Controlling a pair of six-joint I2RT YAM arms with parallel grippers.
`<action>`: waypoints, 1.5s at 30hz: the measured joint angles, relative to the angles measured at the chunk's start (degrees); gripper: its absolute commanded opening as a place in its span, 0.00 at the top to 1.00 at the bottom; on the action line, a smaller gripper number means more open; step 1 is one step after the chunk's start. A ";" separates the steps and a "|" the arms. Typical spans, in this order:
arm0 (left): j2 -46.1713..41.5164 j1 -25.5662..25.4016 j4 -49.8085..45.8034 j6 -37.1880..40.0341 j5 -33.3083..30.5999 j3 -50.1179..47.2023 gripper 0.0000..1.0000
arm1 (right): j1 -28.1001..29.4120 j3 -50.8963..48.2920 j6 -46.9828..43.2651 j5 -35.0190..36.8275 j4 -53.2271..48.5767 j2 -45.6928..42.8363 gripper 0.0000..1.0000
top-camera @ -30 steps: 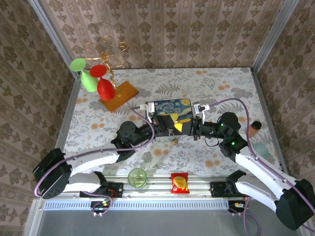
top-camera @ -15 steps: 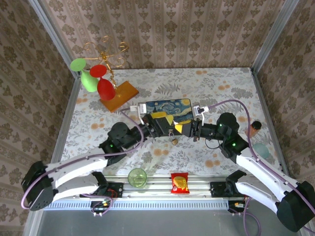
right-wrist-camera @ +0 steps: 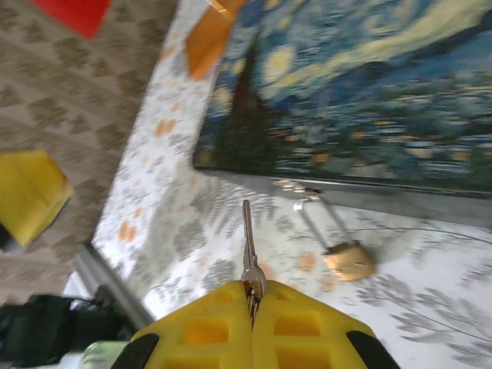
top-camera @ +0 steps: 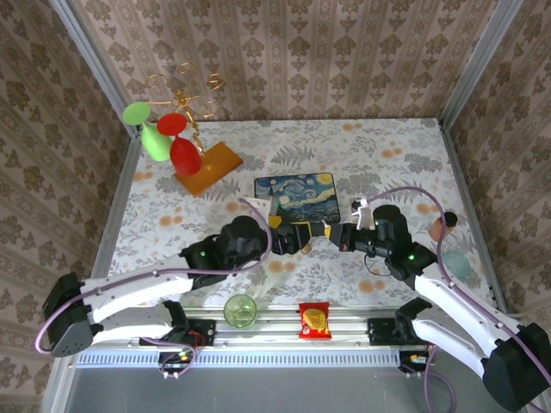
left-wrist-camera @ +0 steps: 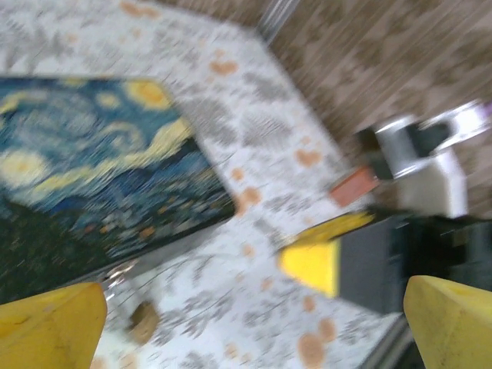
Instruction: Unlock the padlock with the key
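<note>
jaws of the right gripper (right-wrist-camera: 251,301) are pressed together on the key (right-wrist-camera: 247,246), which stands out from the grip with its blade pointing to the painted box (right-wrist-camera: 369,100). the padlock (right-wrist-camera: 347,260) lies on the table (right-wrist-camera: 177,231) near the key, apart from it, close to the near side of the box. its thin shackle reaches to the box's clasp (right-wrist-camera: 296,187), but i cannot tell if it passes through. the left gripper (left-wrist-camera: 250,311) hovers near, its jaws spread wide and holding nothing.

The left gripper (left-wrist-camera: 254,319) stands wide open, facing the right gripper (right-wrist-camera: 252,304), clamped on the key (right-wrist-camera: 248,250)
</note>
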 measured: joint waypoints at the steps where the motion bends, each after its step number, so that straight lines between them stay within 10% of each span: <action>1: 2.08 -0.66 -2.51 0.66 -2.03 0.87 0.00 | -0.35 -0.26 0.24 1.27 -0.48 0.00 1.00; 45: 35.41 -0.37 29.70 -15.74 -6.27 -7.19 0.53 | -3.34 -9.57 2.10 6.14 -2.69 -5.11 1.00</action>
